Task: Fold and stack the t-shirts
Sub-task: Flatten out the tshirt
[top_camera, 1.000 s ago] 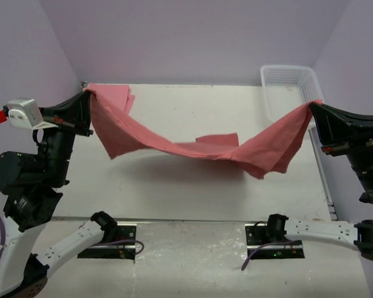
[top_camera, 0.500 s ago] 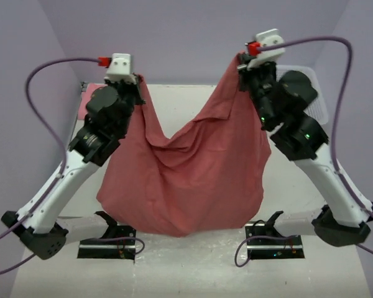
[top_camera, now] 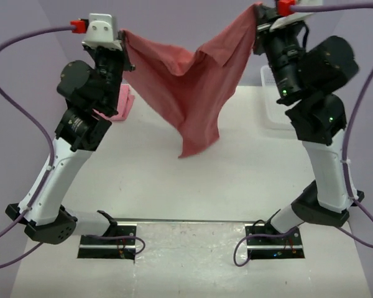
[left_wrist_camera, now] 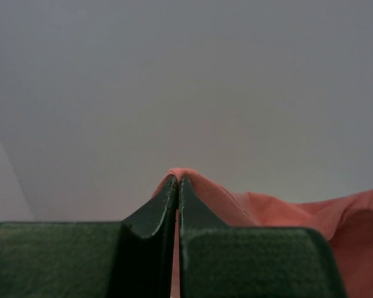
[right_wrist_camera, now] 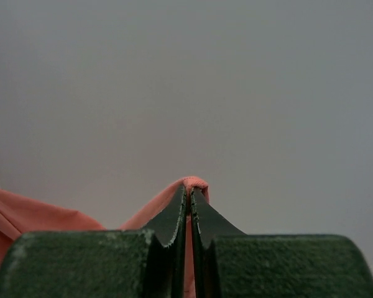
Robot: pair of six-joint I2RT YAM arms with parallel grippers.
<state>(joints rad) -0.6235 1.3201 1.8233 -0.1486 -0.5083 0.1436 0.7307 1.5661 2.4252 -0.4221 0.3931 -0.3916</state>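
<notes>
The brick-red t-shirt (top_camera: pixel 189 81) hangs in the air between both raised arms, sagging to a point above the table's middle. My left gripper (top_camera: pixel 123 36) is shut on its left top corner; the wrist view shows red cloth (left_wrist_camera: pixel 261 208) pinched between the closed fingers (left_wrist_camera: pixel 155 214). My right gripper (top_camera: pixel 256 11) is shut on the right top corner; cloth (right_wrist_camera: pixel 25 214) wraps over its closed fingertips (right_wrist_camera: pixel 174 217). The pink t-shirt (top_camera: pixel 121 102) lies folded at the table's back left, partly hidden behind the left arm.
A white lattice basket (top_camera: pixel 270 108) stands at the back right, mostly hidden behind the right arm. The white table (top_camera: pixel 193 186) lies below the hanging shirt. Purple walls close in the back and sides.
Both arms have lifted the red shirt higher and toward the back. It hung low and wide over the front of the table half a second ago; now it hangs narrower and clear of the table.
</notes>
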